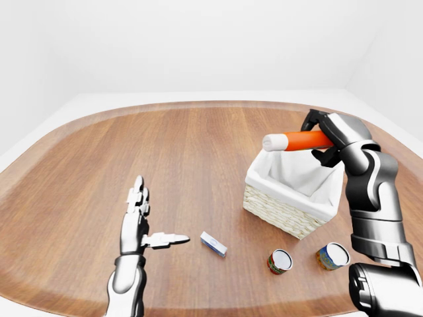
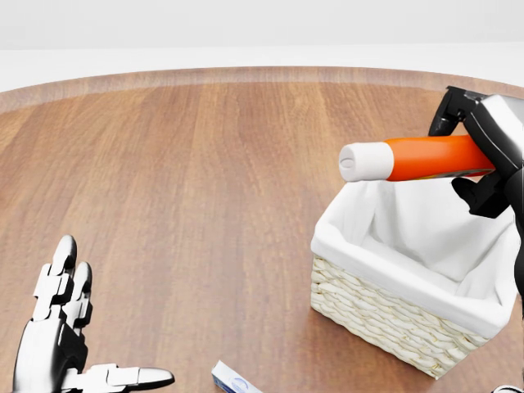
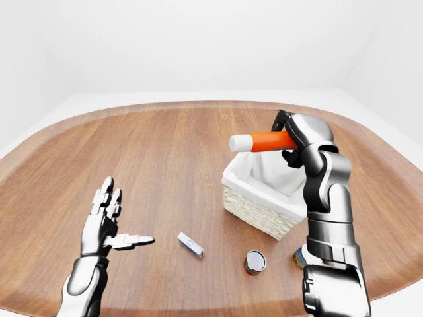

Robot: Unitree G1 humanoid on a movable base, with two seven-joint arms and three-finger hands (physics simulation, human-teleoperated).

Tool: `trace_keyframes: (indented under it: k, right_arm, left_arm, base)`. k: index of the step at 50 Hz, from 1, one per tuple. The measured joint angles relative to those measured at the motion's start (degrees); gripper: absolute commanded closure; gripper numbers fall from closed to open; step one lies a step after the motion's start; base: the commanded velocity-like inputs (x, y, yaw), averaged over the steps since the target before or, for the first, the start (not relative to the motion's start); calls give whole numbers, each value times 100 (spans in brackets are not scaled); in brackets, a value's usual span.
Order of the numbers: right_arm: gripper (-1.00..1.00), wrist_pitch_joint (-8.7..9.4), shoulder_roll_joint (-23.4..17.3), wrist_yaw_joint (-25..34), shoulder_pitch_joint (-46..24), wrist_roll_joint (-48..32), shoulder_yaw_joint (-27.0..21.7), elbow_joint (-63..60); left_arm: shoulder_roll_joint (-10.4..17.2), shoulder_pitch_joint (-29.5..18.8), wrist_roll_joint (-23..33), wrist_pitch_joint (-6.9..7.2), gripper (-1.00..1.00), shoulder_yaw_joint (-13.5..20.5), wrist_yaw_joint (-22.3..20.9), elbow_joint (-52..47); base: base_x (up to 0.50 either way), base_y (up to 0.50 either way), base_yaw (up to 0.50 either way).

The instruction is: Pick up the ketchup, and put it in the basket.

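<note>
At the left of the left-eye view, my left hand (image 1: 137, 221) hovers low over the wooden bench (image 1: 185, 152), palm flat, its fingers (image 1: 138, 191) close together and stretched toward the top of the view while the thumb juts off to the right; it grips nothing. Just right of that thumb, a small white and blue packet (image 1: 213, 243) lies flat on the wood. Farther right, near the bottom edge of the bench, two cans stand upright with their round tops showing: a red and green can (image 1: 279, 261) and, beside it to the right, a blue and yellow can (image 1: 332, 256). Above the cans stands the basket (image 2: 385, 315), pale woven wicker lined with white cloth that folds over its rim; in the head view its hollow shows only the cloth. Over the basket's upper rim I hold the ketchup (image 2: 417, 158), an orange bottle with a white cap, lying almost level in the air, cap pointing to the left of the view and clear of the cloth below. At the far right, my right hand (image 2: 483, 151) has its dark fingers (image 2: 449, 110) clamped round the bottle's base end, one curling over the top and another tucked beneath, with the silver arm running down the right edge of the view.
</note>
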Motion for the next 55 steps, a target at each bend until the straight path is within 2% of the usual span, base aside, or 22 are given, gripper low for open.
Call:
trace_keyframes:
  k: [20, 55]
  right_arm:
    - [100, 0, -94, -544, 62, 308, 1, 685]
    - [100, 0, 14, -1241, 195, 597, 126, 1515]
  left_arm:
    - [24, -9, 6, -47, -100, -40, 21, 72]
    - [5, 66, -30, 44, -100, -4, -26, -116]
  base:
    - [0, 0, 0]
    - [0, 0, 0]
